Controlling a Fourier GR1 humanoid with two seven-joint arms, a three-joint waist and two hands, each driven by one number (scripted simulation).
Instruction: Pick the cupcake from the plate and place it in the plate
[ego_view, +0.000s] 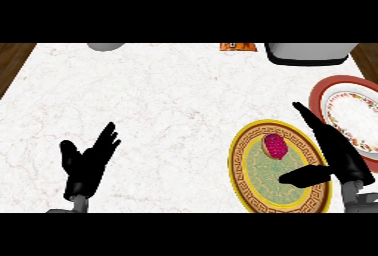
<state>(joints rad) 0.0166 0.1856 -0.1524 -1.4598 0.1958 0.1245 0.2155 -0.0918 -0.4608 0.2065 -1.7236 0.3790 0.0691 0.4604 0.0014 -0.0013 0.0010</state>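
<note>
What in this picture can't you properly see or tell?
Head view:
- Grey object at the top: cut by the edge.
- Orange item: mostly cut off.
- Red-rimmed plate: runs past the right edge.
- Yellow plate: partly covered by the right hand.
- Cupcake: details too small.

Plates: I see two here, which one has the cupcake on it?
The yellow-rimmed plate with the green middle holds the cupcake; the red-rimmed plate beside it holds none.
</note>
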